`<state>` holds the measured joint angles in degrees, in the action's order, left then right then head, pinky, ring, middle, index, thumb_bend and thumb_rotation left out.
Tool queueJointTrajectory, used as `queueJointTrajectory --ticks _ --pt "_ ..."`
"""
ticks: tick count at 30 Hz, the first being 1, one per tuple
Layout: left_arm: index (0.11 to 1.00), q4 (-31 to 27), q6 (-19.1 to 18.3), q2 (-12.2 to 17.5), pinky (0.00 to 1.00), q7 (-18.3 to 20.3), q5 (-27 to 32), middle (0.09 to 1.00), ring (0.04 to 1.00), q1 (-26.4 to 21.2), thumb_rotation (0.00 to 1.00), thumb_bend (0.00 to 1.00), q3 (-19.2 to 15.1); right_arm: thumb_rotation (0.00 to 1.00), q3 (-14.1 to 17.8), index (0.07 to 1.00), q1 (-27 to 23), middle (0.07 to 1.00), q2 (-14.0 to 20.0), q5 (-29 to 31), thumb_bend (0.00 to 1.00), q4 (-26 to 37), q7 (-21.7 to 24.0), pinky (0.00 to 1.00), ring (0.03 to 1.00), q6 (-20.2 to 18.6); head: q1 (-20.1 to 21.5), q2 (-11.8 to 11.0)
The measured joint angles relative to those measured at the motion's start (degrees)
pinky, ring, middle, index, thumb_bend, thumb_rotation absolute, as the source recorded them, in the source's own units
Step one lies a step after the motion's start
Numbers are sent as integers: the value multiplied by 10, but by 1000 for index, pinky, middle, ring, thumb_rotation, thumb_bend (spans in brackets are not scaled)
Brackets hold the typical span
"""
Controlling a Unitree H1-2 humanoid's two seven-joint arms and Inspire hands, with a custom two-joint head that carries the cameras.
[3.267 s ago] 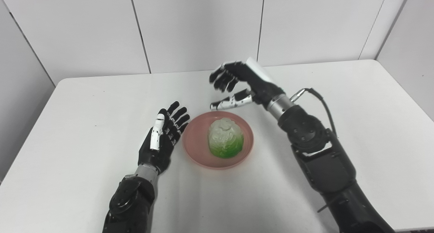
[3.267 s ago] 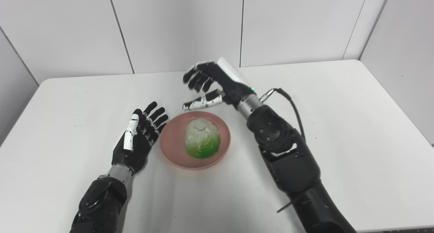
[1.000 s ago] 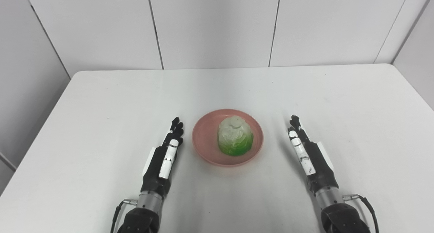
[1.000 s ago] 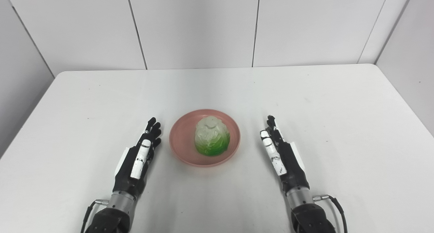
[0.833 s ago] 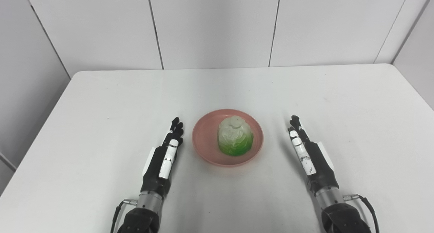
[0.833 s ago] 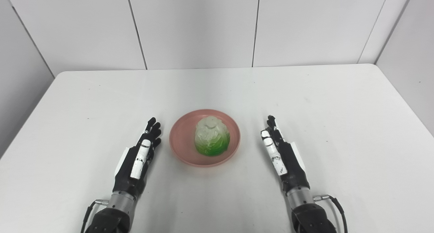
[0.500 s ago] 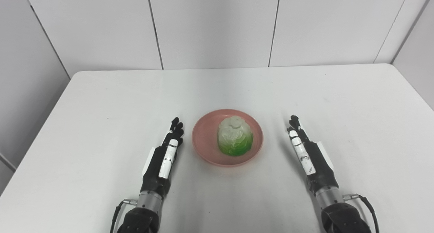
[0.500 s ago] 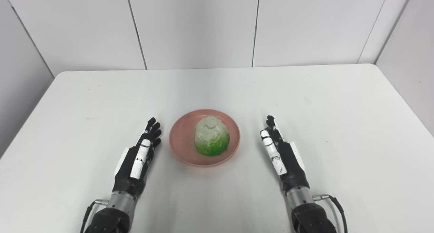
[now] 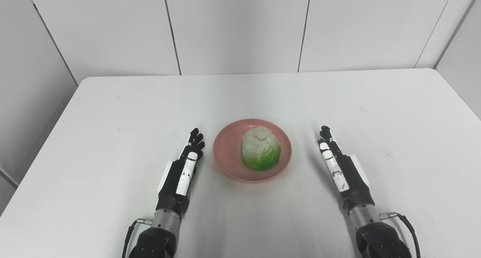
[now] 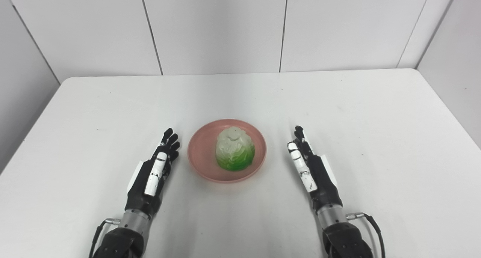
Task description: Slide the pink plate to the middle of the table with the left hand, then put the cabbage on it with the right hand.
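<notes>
The pink plate (image 9: 225, 153) lies near the middle of the white table (image 9: 112, 111). On it stands the cabbage (image 9: 260, 149), pale on top and green at the base. My left hand (image 9: 180, 175) rests edge-up on the table just left of the plate, open, fingers straight and holding nothing. To the right of the plate my right hand (image 9: 340, 171) stands the same way, open and a short gap from the rim. Neither hand touches plate or cabbage.
White wall panels (image 9: 240, 29) stand behind the table's far edge. The table's left edge (image 9: 45, 138) drops off beside a grey wall. A cable (image 9: 407, 222) runs from my right wrist.
Since 3.3 s ago both arms have pulled back toward me and the hands stand edge-up beside the plate; the view also shifted. Over the last second almost nothing moved apart from a slight camera tilt.
</notes>
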<state>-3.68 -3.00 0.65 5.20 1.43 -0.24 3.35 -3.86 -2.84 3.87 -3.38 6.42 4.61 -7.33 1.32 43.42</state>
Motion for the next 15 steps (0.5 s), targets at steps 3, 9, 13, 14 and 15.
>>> queueJointTrajectory --ticks 3,9,13,14,15 --pt "998 0 0 0 990 1 0 996 984 0 1000 418 -1 1000 0 993 0 1000 0 0 228 0 0 1000 995 0 1 0" --pt "997 3 8 0 990 2 0 997 984 0 1000 422 -2 1000 -2 993 0 1000 0 0 215 0 0 1000 995 0 1 -1" --pt "998 3 8 0 990 2 0 998 984 0 1000 419 -2 1000 -2 994 0 1000 0 0 232 0 0 1000 994 0 0 -1" --pt "997 3 8 0 989 2 0 997 984 0 1000 421 -2 1000 -2 993 0 1000 0 0 235 0 0 1000 995 0 0 -1" --pt "998 3 8 0 989 2 0 998 984 0 1000 424 -2 1000 -2 993 0 1000 0 0 238 0 0 1000 995 0 0 -1"
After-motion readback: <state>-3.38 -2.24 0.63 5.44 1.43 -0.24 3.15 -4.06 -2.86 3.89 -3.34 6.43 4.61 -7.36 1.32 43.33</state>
